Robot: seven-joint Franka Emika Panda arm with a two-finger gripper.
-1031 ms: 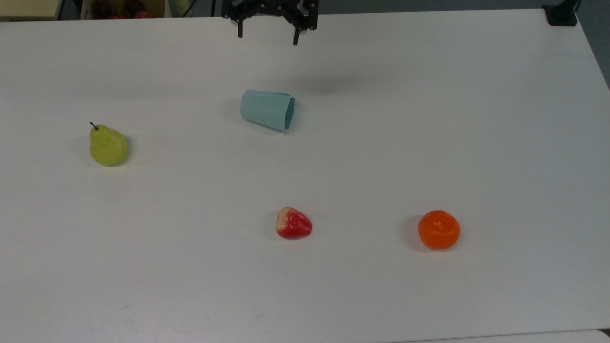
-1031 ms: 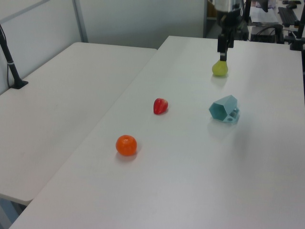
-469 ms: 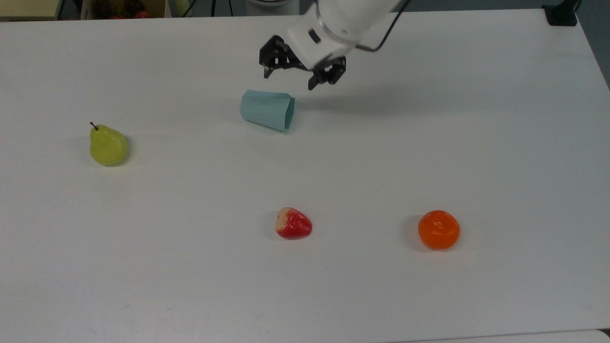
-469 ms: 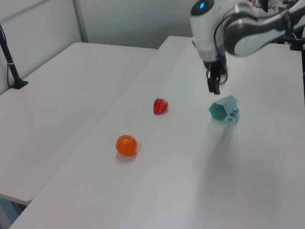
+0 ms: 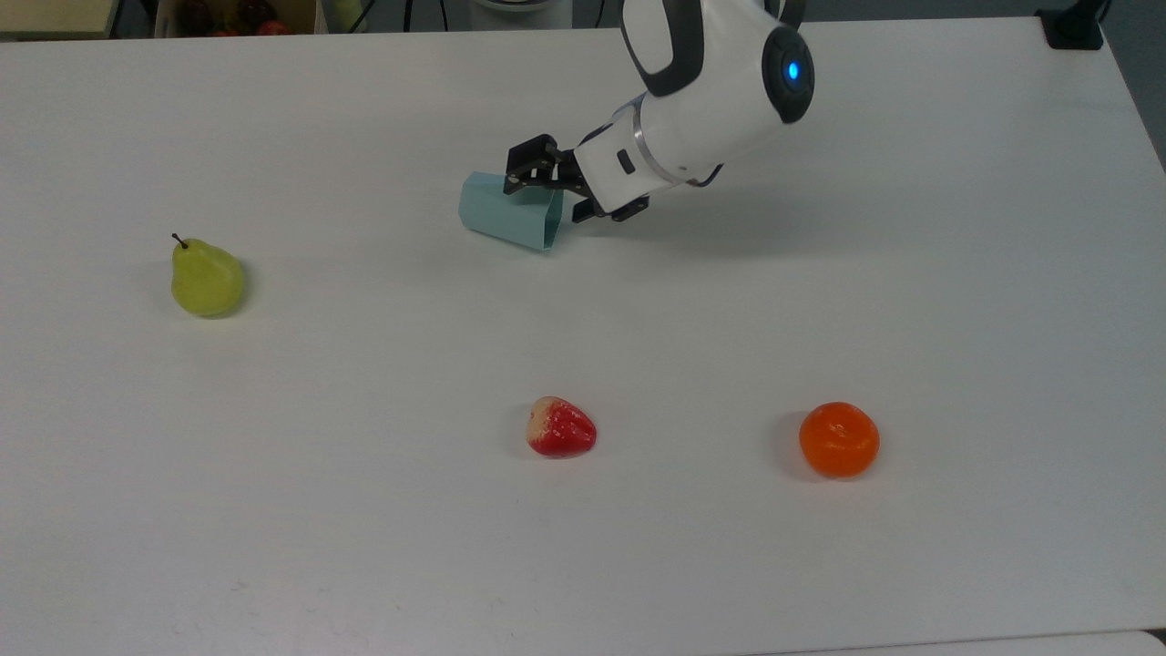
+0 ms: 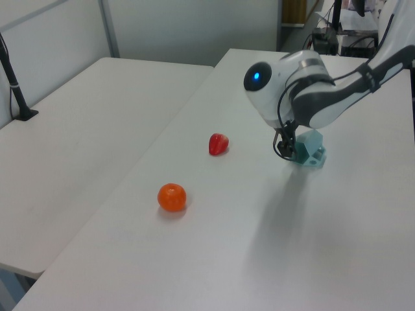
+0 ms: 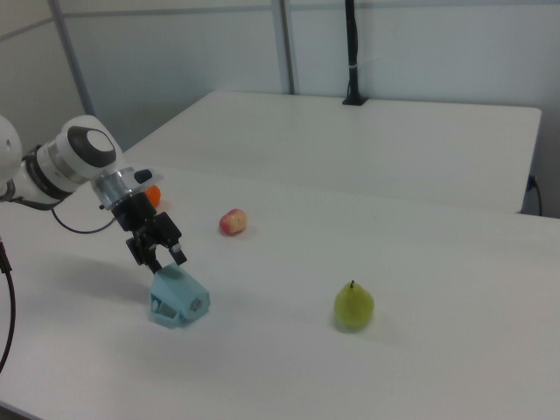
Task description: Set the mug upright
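Two white tables (image 6: pixel 97 129) side by side, grey partition walls, fingers (image 5: pixel 516 180) spread around tipped mug (image 5: pixel 506 214).

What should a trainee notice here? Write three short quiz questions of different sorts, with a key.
1. True or false: the mug stands upright on the table.
2. Which fruit lies farthest toward the top view's left? A) strawberry B) pear C) orange
3. Fill in: the gripper is at the mug's ____ end (wide or narrow).

Key
1. False: it lies on its side.
2. B.
3. Wide: the open fingers are at the mug's mouth.
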